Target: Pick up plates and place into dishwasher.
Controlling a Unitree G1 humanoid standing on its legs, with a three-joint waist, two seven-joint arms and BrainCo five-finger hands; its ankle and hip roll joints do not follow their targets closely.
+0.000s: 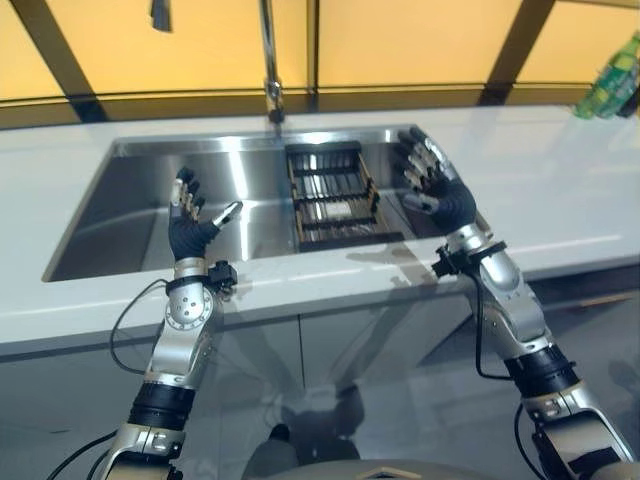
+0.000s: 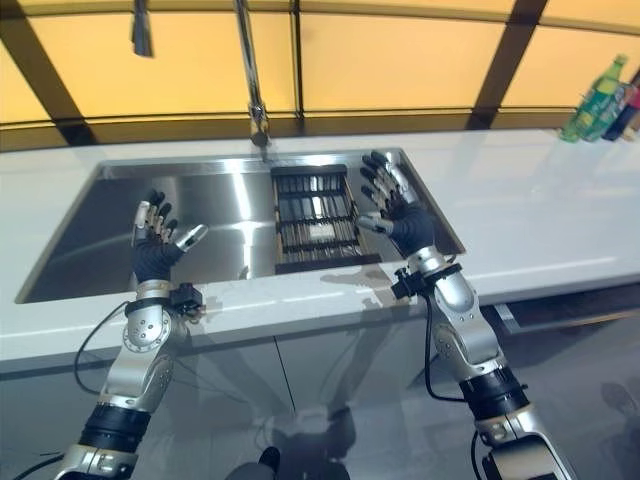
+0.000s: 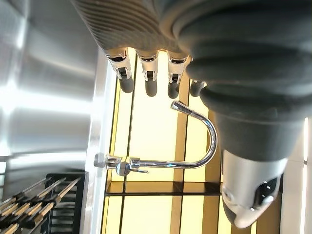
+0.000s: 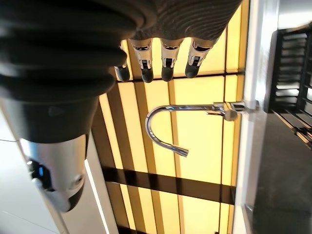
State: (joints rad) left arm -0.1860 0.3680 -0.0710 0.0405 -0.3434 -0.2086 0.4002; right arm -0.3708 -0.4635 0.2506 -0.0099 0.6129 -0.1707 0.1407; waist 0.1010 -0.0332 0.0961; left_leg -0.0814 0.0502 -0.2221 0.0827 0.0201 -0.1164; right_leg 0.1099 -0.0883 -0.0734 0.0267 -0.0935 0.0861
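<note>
My left hand [image 1: 187, 226] is raised over the left part of the steel sink [image 1: 130, 215], fingers straight and spread, holding nothing. My right hand [image 1: 432, 180] is held up over the sink's right edge, fingers also straight and empty. Between them a black dish rack [image 1: 332, 197] with thin prongs sits in the right half of the sink. In both wrist views the fingers [image 3: 148, 75] [image 4: 167, 63] point at the curved chrome tap [image 3: 195, 151] [image 4: 168, 126]. No plate is in sight.
A white counter [image 1: 560, 190] surrounds the sink, and the tap [image 1: 270, 70] rises behind it before amber panels. Green bottles [image 2: 598, 98] stand at the counter's far right. The cabinet front [image 1: 330, 360] drops below the counter's near edge.
</note>
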